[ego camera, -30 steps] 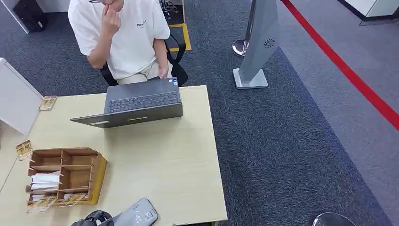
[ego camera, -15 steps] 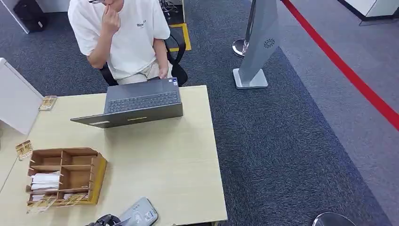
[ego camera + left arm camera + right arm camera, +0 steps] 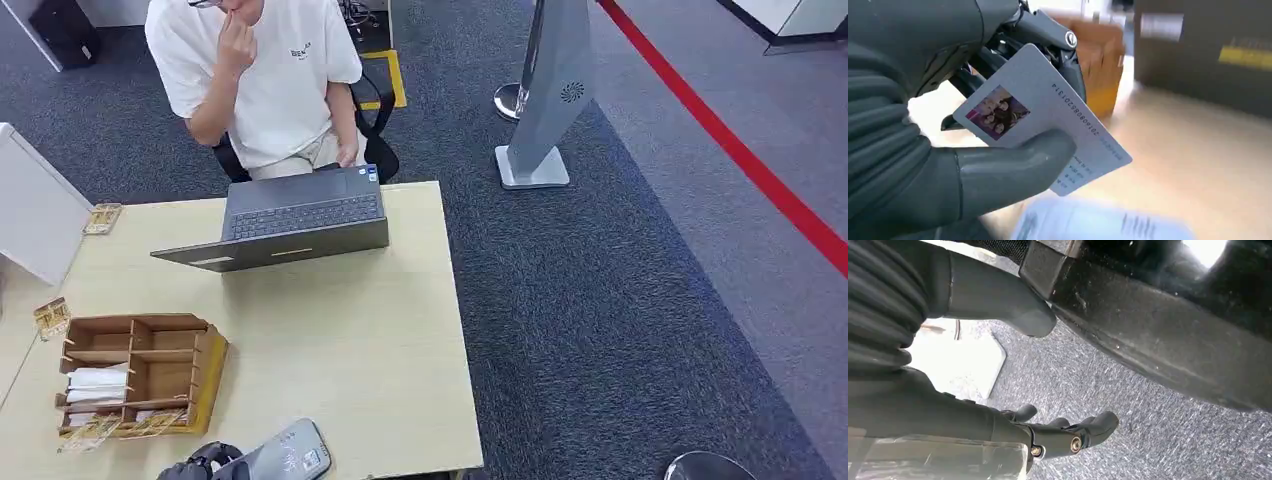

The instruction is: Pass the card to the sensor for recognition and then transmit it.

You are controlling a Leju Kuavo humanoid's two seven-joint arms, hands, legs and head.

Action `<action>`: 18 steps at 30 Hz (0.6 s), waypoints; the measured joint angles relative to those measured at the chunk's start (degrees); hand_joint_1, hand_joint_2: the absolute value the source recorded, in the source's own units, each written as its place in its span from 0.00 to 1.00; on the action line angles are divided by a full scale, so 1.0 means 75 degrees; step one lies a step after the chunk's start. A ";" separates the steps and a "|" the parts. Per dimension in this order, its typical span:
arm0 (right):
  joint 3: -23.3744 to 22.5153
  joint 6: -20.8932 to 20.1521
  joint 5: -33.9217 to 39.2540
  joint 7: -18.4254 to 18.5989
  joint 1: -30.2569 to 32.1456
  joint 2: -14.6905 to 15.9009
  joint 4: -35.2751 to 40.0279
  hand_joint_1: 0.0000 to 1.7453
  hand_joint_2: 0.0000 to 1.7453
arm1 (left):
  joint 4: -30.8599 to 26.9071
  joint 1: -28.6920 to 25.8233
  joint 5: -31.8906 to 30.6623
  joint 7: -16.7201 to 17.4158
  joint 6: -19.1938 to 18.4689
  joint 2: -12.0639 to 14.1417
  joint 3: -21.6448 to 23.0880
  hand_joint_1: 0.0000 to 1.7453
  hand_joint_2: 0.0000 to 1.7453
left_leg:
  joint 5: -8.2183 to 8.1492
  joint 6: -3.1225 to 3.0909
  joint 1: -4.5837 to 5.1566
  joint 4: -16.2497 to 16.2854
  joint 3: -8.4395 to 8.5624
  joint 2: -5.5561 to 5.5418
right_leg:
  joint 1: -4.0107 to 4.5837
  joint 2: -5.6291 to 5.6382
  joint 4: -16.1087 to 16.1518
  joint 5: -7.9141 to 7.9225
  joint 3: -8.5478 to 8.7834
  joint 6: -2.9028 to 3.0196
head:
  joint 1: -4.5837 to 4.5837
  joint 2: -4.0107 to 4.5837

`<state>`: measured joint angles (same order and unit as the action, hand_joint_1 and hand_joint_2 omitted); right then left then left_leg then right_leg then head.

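My left hand (image 3: 948, 165) holds a pale grey ID card (image 3: 1048, 115) with a small photo, pinched between the thumb and the dark fingers (image 3: 1058, 50). The card hangs just above a blurred grey-white sensor (image 3: 1098, 225). In the head view, my left hand (image 3: 200, 465) is at the front edge of the table (image 3: 350, 320), touching the near end of the flat grey sensor (image 3: 295, 452). My right hand (image 3: 1068, 435) hangs over dark carpet, its fingers apart and holding nothing.
A wooden organizer (image 3: 140, 375) with papers stands at the front left of the table. An open laptop (image 3: 290, 215) sits at the far side with a seated person (image 3: 260, 80) behind it. A white divider (image 3: 35, 205) stands left and a grey pillar stand (image 3: 550, 90) on the carpet.
My left hand with the card slid slightly right along the table's front edge, then back left beside the sensor. The person and the laptop stayed put.
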<state>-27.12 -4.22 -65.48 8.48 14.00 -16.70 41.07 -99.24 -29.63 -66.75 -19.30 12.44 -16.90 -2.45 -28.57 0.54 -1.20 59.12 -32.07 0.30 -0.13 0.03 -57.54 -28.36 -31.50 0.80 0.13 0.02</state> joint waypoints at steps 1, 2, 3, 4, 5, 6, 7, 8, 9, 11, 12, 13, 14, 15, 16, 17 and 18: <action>0.0000 -0.0009 -0.0108 -0.0014 -0.0004 0.0000 -0.0020 0.00 1.00 | -0.0299 0.0060 0.0040 0.0000 0.0121 0.0033 0.0072 1.00 1.00 | 0.0000 0.0000 0.0000 0.0000 -0.0001 -0.0002 | 0.0000 -0.0003 0.0000 0.0001 0.0000 0.0001 | 0.0000 0.0000; 0.0000 -0.0015 -0.0243 -0.0038 -0.0010 0.0000 -0.0041 0.00 1.00 | -0.0583 0.0140 0.0079 0.0003 0.0248 0.0079 0.0140 1.00 1.00 | 0.0001 0.0000 0.0001 0.0000 -0.0001 -0.0005 | 0.0000 -0.0005 0.0000 0.0001 0.0001 0.0002 | 0.0003 0.0000; -0.0003 -0.0032 -0.0477 -0.0110 -0.0026 0.0000 -0.0096 0.00 1.00 | -0.0964 0.0272 0.0102 0.0066 0.0407 0.0172 0.0229 1.00 1.00 | 0.0001 0.0000 0.0000 0.0000 -0.0001 -0.0007 | 0.0000 -0.0010 -0.0001 0.0002 0.0002 0.0003 | 0.0003 0.0000; -0.0006 -0.0035 -0.0695 -0.0184 -0.0043 0.0000 -0.0158 0.00 1.00 | -0.1292 0.0442 0.0096 0.0199 0.0487 0.0243 0.0315 1.00 1.00 | 0.0004 -0.0001 0.0000 0.0000 -0.0001 -0.0011 | 0.0000 -0.0015 -0.0001 0.0002 0.0002 0.0003 | 0.0000 0.0000; -0.0015 -0.0035 -0.0923 -0.0271 -0.0069 0.0000 -0.0231 0.00 1.00 | -0.1618 0.0647 0.0032 0.0330 0.0562 0.0350 0.0394 1.00 1.00 | 0.0008 0.0003 0.0000 0.0000 -0.0002 -0.0016 | 0.0000 -0.0020 -0.0002 0.0003 0.0002 0.0003 | 0.0006 0.0000; -0.0029 -0.0035 -0.1109 -0.0333 -0.0099 0.0000 -0.0295 0.00 1.00 | -0.1863 0.0855 -0.0033 0.0441 0.0568 0.0438 0.0455 1.00 1.00 | 0.0013 0.0000 0.0000 0.0000 -0.0003 -0.0022 | 0.0000 -0.0027 -0.0002 0.0004 0.0004 0.0005 | 0.0003 0.0000; -0.0073 -0.0032 -0.1310 -0.0414 -0.0145 0.0000 -0.0394 0.00 1.00 | -0.2218 0.1179 -0.0094 0.0613 0.0495 0.0546 0.0539 1.00 1.00 | 0.0013 0.0001 0.0000 -0.0001 -0.0003 -0.0032 | 0.0000 -0.0037 -0.0003 0.0004 0.0010 0.0005 | 0.0006 0.0000; -0.0120 -0.0026 -0.1453 -0.0472 -0.0187 0.0003 -0.0481 0.00 1.00 | -0.2433 0.1428 -0.0167 0.0729 0.0439 0.0651 0.0580 1.00 1.00 | 0.0015 0.0004 0.0000 -0.0001 0.0000 -0.0034 | 0.0000 -0.0043 -0.0004 0.0004 0.0012 0.0005 | 0.0006 0.0000; -0.0178 -0.0015 -0.1589 -0.0525 -0.0235 0.0009 -0.0586 0.00 1.00 | -0.2599 0.1688 -0.0266 0.0834 0.0410 0.0726 0.0621 1.00 1.00 | 0.0020 0.0009 0.0000 -0.0001 -0.0001 -0.0036 | 0.0000 -0.0047 -0.0004 0.0005 0.0013 0.0006 | 0.0006 0.0000; -0.0257 0.0020 -0.1789 -0.0606 -0.0343 0.0041 -0.0784 0.00 1.00 | -0.2812 0.2223 -0.0485 0.1076 0.0285 0.0915 0.0682 1.00 1.00 | 0.0024 0.0010 0.0000 0.0000 0.0004 -0.0038 | 0.0000 -0.0050 -0.0005 0.0006 0.0011 0.0007 | 0.0006 0.0000; -0.0327 0.0070 -0.1919 -0.0662 -0.0433 0.0067 -0.0925 0.00 1.00 | -0.2832 0.2600 -0.0654 0.1301 0.0118 0.1006 0.0702 1.00 1.00 | 0.0036 -0.0001 0.0000 0.0001 0.0000 -0.0042 | 0.0000 -0.0052 -0.0005 0.0013 0.0009 -0.0002 | 0.0009 0.0000; -0.0417 0.0125 -0.2041 -0.0711 -0.0553 0.0099 -0.1111 0.00 1.00 | -0.2829 0.3043 -0.0837 0.1540 -0.0071 0.1102 0.0711 1.00 1.00 | 0.0046 -0.0002 0.0000 0.0001 -0.0006 -0.0047 | 0.0000 -0.0057 -0.0005 0.0021 0.0005 -0.0008 | 0.0003 0.0000; -0.0510 0.0172 -0.2178 -0.0752 -0.0663 0.0128 -0.1309 0.00 1.00 | -0.2808 0.3479 -0.1065 0.1779 -0.0252 0.1187 0.0711 1.00 1.00 | 0.0050 0.0002 0.0000 0.0001 -0.0013 -0.0051 | 0.0000 -0.0058 -0.0005 0.0023 0.0003 -0.0008 | 0.0006 0.0000; -0.0595 0.0213 -0.2268 -0.0790 -0.0755 0.0160 -0.1470 0.00 1.00 | -0.2741 0.3912 -0.1310 0.1962 -0.0383 0.1279 0.0711 1.00 1.00 | 0.0057 0.0005 0.0000 0.0001 -0.0014 -0.0054 | 0.0000 -0.0062 -0.0005 0.0032 0.0002 -0.0001 | 0.0006 0.0000; -0.0676 0.0259 -0.2356 -0.0810 -0.0839 0.0172 -0.1618 0.00 1.00 | -0.2589 0.4341 -0.1540 0.2078 -0.0473 0.1347 0.0711 1.00 1.00 | 0.0063 0.0005 0.0000 0.0001 -0.0015 -0.0055 | 0.0001 -0.0061 -0.0005 0.0039 0.0000 0.0004 | 0.0012 0.0000; -0.0764 0.0274 -0.2437 -0.0822 -0.0918 0.0195 -0.1746 0.00 1.00 | -0.2391 0.4732 -0.1767 0.2198 -0.0557 0.1420 0.0711 1.00 1.00 | 0.0067 0.0006 0.0000 0.0001 -0.0015 -0.0054 | 0.0001 -0.0060 -0.0005 0.0046 -0.0004 0.0010 | 0.0006 0.0000; -0.0840 0.0294 -0.2519 -0.0825 -0.0985 0.0210 -0.1872 0.00 1.00 | -0.2125 0.5072 -0.2065 0.2341 -0.0645 0.1516 0.0708 1.00 1.00 | 0.0072 0.0002 0.0000 0.0001 -0.0018 -0.0051 | 0.0001 -0.0058 -0.0006 0.0048 -0.0008 0.0008 | 0.0015 0.0000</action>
<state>-33.42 -2.01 -84.37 2.29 6.61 -15.12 27.03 -115.18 8.41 -82.24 -1.74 7.60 -5.53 2.86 -28.03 0.55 -1.20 59.13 -32.21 -0.08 -0.12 -0.40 -57.58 -28.00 -31.56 0.86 0.24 0.02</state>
